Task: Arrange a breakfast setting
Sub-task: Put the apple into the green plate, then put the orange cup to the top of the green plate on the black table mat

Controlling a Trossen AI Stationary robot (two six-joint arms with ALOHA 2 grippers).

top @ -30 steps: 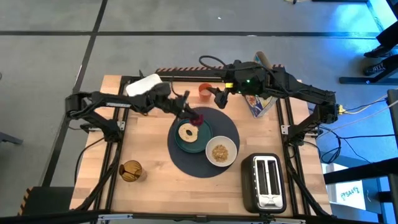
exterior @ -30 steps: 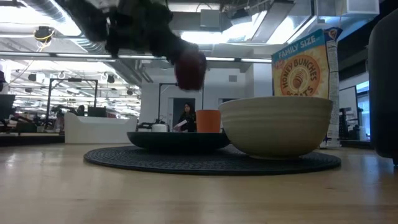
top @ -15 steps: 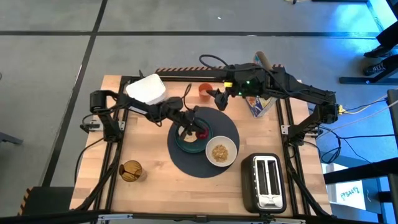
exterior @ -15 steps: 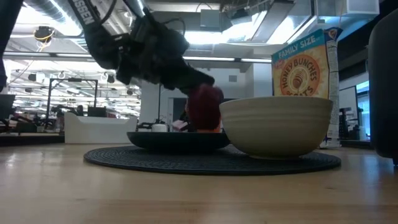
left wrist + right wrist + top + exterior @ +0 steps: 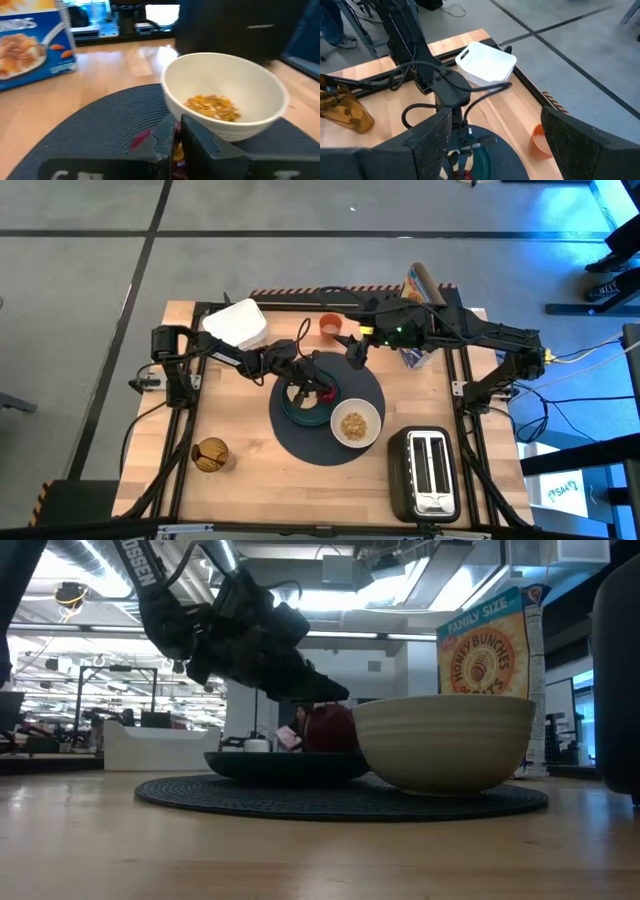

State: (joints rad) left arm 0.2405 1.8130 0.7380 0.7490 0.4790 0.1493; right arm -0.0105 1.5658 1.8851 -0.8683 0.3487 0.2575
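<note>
A round dark-blue placemat (image 5: 362,385) carries a teal plate (image 5: 297,414) and a white bowl (image 5: 354,423) of cereal. The small red fruit (image 5: 331,728) sits on the plate's right part, with my left gripper (image 5: 316,388) shut over its top. The tan bagel (image 5: 298,393) is partly hidden under that gripper. Off the placemat, near the table's far edge, stands a small orange cup (image 5: 329,326). My right gripper (image 5: 355,352) hangs open high over the placemat's far edge, holding nothing. My left gripper has its fingertips (image 5: 336,696) closed at the red fruit's top (image 5: 175,151); which part sits between them is hidden by the fingers. They slant down from the table's left. The fruit's underside rests on the teal plate (image 5: 285,764).
A cereal box (image 5: 418,345) stands at the far right and a black toaster (image 5: 428,472) at the near right. A white container (image 5: 236,323) sits far left, an amber jar (image 5: 210,454) near left. The bowl (image 5: 445,740) stands close beside the fruit.
My left gripper has come down toward the plate with the red fruit. The fruit hung clear above the plate a second ago and now rests on it. My right gripper has drifted a little toward the near edge.
</note>
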